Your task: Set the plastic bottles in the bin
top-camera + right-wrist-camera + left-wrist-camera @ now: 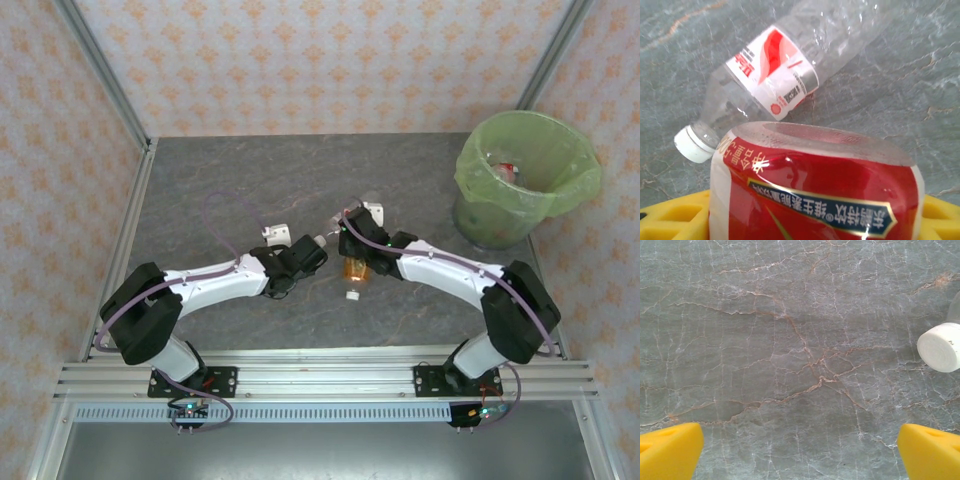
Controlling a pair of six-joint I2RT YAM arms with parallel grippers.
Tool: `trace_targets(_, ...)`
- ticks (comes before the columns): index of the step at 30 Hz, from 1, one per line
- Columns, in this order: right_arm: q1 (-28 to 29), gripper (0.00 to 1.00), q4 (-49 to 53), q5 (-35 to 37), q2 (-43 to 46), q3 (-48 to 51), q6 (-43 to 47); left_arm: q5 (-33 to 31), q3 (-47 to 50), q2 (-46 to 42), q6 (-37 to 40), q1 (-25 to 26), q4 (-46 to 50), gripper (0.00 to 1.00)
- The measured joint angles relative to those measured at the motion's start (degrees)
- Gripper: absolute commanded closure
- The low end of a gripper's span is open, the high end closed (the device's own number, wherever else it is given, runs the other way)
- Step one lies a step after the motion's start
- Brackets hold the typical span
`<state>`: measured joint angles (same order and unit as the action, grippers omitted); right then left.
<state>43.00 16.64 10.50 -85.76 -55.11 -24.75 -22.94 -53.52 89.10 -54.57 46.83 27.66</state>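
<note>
The bin (pixel 488 222) stands in the far right corner, well apart from the work. Mid-table, the right gripper (pixel 352 255) pinches a red-labelled bottle (pixel 815 190) (grasp made, apparently); the next move should be a lift and carry to the bin. The left gripper (pixel 800 452) hangs with jaws spread beside the white cap (pixel 941 346) of a clear bottle (pixel 780 75).

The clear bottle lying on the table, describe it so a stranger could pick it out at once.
On the grey marble table, look just beyond the right gripper, which grips a red-labelled bottle. The clear bottle lies there on its side, with a red-and-white label and a white cap.
</note>
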Motion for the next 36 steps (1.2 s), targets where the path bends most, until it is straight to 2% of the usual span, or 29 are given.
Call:
trace_targets(8, 0.0, 0.61, -3.2, 3.3, 4.9, 1.6, 3.6, 0.0, 0.0, 0.0, 0.0, 0.0, -0.2, 0.0)
trace_targets(10, 0.0, 0.67, -3.8, 3.9, 5.6, 1.9, 4.6, 0.0, 0.0, 0.0, 0.1, 0.0, -0.3, 0.0)
trace_targets(17, 0.0, 0.98, -4.4, 5.6, 9.5, 1.9, 10.8, 2.5, 0.0, 0.0, 2.2, -0.1, -4.2, 0.0)
trace_targets(18, 0.0, 1.0, -4.7, 5.8, 10.0, 1.9, 12.0, 3.0, 0.0, 0.0, 2.6, -0.1, -5.0, 0.0)
trace_targets(36, -0.9, 1.0, -18.0, 7.1, 11.9, -1.4, 29.4, 3.5, 0.0, 0.0, 3.7, -0.1, -6.5, 0.0)
